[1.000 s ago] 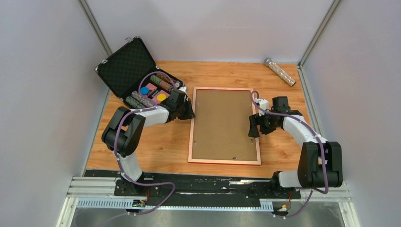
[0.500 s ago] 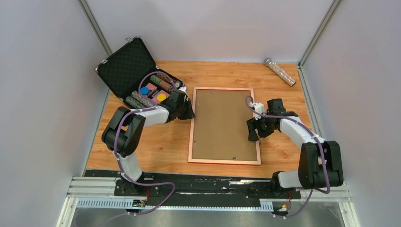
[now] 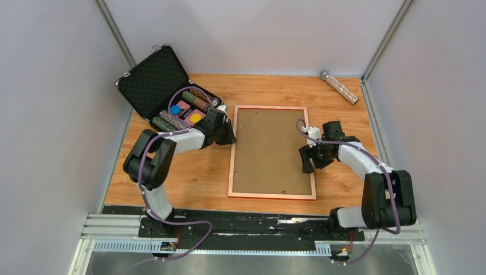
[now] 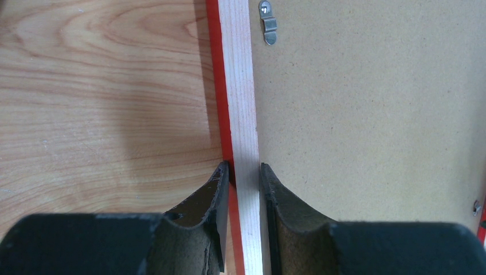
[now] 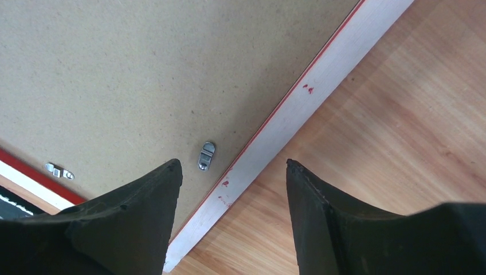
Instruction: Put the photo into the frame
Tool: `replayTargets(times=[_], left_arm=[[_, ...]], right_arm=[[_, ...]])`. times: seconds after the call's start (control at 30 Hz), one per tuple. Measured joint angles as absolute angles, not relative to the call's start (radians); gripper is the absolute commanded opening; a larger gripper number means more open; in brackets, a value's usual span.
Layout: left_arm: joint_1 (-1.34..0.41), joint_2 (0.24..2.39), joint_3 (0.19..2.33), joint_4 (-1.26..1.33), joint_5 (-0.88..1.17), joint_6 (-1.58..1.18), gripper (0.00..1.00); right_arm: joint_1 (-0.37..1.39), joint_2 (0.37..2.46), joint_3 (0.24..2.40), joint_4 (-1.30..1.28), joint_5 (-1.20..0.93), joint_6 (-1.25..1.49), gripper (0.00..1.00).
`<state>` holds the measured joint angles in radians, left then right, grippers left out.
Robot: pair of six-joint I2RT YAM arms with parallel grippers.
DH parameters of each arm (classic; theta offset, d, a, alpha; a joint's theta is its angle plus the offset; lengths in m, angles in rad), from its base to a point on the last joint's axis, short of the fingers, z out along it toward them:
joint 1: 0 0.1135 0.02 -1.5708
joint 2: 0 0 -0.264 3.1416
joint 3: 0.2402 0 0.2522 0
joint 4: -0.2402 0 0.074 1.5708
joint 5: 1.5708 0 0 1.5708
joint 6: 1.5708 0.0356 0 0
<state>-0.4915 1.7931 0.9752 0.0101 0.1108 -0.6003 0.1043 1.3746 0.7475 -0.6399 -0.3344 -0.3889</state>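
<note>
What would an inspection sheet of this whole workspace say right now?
Surface: wooden table.
Job's things: frame lies face down with the brown backing board in it and a turn clip showing; photo: nothing seen.
Clutter: open black case holding rolls and coloured discs, far left; glittery tube, far right.
Grippers: left gripper shut on the frame's left rail; right gripper open above the right rail.
Cables: a purple cable loops along each arm.
Surroundings: pale walls on three sides; metal rail at the near edge.
</note>
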Motion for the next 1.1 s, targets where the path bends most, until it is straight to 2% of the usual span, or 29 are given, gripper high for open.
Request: replayTargets(times=[0.43, 0.8, 1.1], left_arm=[[-0.492, 1.793, 0.975, 0.01, 0.11, -0.6, 0.08], [-0.492, 1.793, 0.975, 0.01, 0.11, -0.6, 0.08], [-0.492, 1.793, 0.975, 0.01, 0.11, -0.6, 0.08]], right_arm=[[0.117, 1.375, 0.738, -0.658, -0.32, -0.383, 0.65], [0.146, 1.415, 0.743, -0.654, -0.288, -0.356, 0.53], [0.146, 1.431, 0.757, -0.659, -0.276, -0.33, 0.48]])
